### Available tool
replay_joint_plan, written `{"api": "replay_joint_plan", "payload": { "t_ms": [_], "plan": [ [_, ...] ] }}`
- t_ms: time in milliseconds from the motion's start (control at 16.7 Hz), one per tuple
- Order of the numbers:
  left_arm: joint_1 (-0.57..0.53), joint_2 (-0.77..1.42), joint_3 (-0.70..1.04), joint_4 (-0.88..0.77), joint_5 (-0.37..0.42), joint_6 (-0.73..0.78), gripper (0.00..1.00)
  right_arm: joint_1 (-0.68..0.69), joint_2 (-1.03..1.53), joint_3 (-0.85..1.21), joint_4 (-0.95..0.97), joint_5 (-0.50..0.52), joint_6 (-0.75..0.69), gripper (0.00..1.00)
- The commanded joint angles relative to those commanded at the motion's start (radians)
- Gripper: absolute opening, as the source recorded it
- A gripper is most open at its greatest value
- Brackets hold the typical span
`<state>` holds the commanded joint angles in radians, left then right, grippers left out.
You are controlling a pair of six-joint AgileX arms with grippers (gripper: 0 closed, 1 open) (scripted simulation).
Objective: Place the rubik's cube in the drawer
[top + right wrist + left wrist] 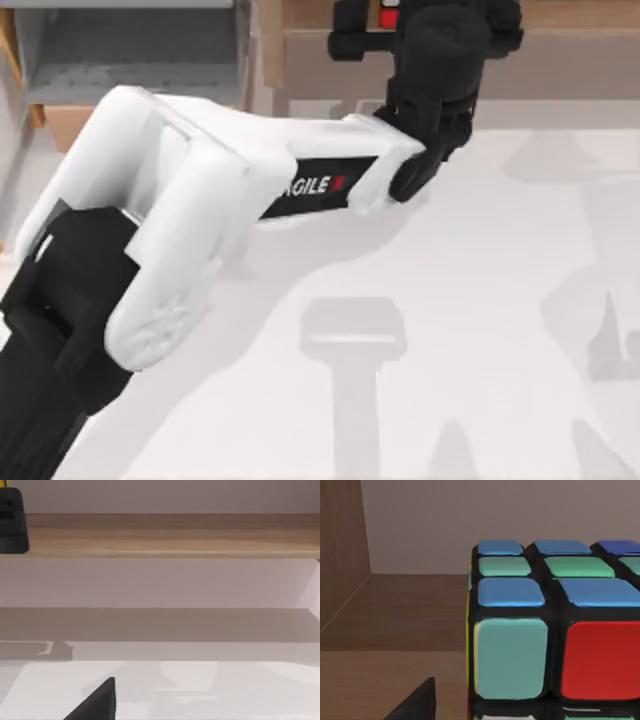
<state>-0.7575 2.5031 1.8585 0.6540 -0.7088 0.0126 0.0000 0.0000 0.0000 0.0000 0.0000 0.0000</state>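
Note:
The rubik's cube (pixel 555 630) is close up in the left wrist view, showing blue, green, teal and red stickers on a black grid, and it rests on a brown wooden surface. In the top view a red patch of the rubik's cube (pixel 388 15) peeks out beside my left gripper (pixel 430 40), which reaches over the wooden shelf at the back middle. The drawer (pixel 130 60) stands open at the back left with its grey inside showing, well to the left of that gripper. My right gripper (pixel 95 705) hangs low over the white table, facing the shelf.
The long wooden shelf (pixel 560 50) runs along the back right, also seen as a tan ledge (pixel 170 535). My left arm's white body (pixel 190 200) crosses the table's left half. The white table (pixel 480 300) carries only shadows.

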Motion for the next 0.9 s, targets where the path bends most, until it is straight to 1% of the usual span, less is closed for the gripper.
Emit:
{"api": "replay_joint_plan", "payload": {
  "t_ms": [120,360,900],
  "plan": [
    [0.009,0.019,0.035,-0.017,0.009,-0.001,1.0,0.0,0.0,0.0,0.0,0.0,0.0,1.0],
    [0.01,0.02,0.037,-0.018,0.01,-0.001,1.0,0.0,0.0,0.0,0.0,0.0,0.0,1.0],
    [0.01,0.02,0.037,-0.018,0.01,-0.001,0.32,0.0,0.0,0.0,0.0,0.0,0.0,1.0]
  ]
}}
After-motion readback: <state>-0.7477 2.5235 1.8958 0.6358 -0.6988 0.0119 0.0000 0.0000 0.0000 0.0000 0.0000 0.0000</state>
